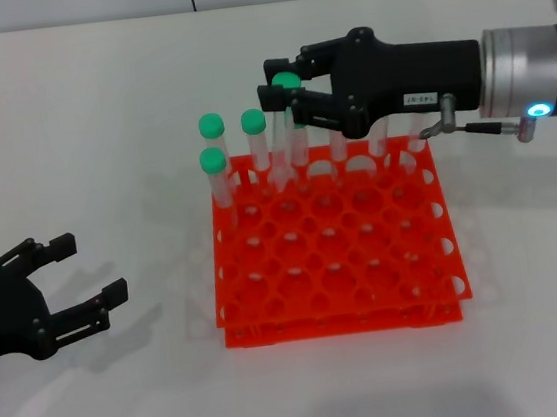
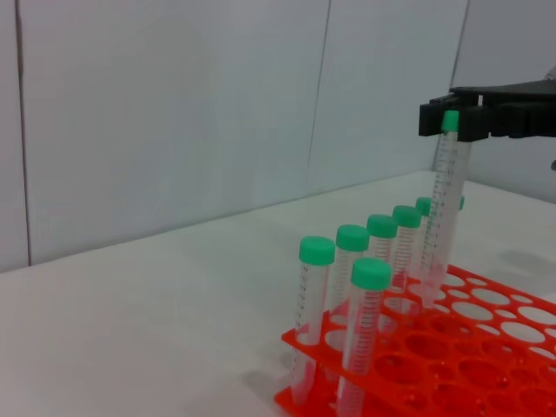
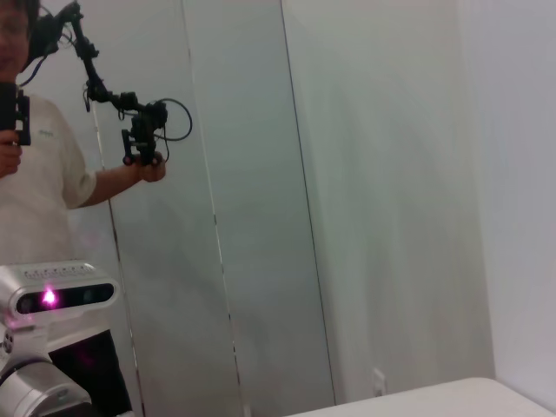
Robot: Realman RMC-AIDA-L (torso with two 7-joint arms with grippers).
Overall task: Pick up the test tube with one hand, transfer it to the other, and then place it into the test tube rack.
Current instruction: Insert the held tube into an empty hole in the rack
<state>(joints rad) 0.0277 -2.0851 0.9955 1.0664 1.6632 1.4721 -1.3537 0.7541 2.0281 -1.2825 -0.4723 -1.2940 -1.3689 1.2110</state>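
Head: I'm seeing right gripper (image 1: pixel 280 92) reaching in from 3 o'clock, clamping the test tube (image 1: pixel 292 116) over the rack (image 1: pixel 335 262) back row; left gripper (image 1: pixel 75 277) idling agape at 8 o'clock | Left wrist: tube (image 2: pixel 443 208) hanging upright, bottom just above the rack | Right wrist: showing neither.

Both end effectors are black — the right end effector (image 1: pixel 281 95) white-labelled, on a silver arm (image 1: pixel 529 69) with a blue light.

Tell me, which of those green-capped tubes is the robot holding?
The test tube clamped just under its cap by the right gripper, above the rack's far row. Its cap sits higher than the others; the left gripper is empty.
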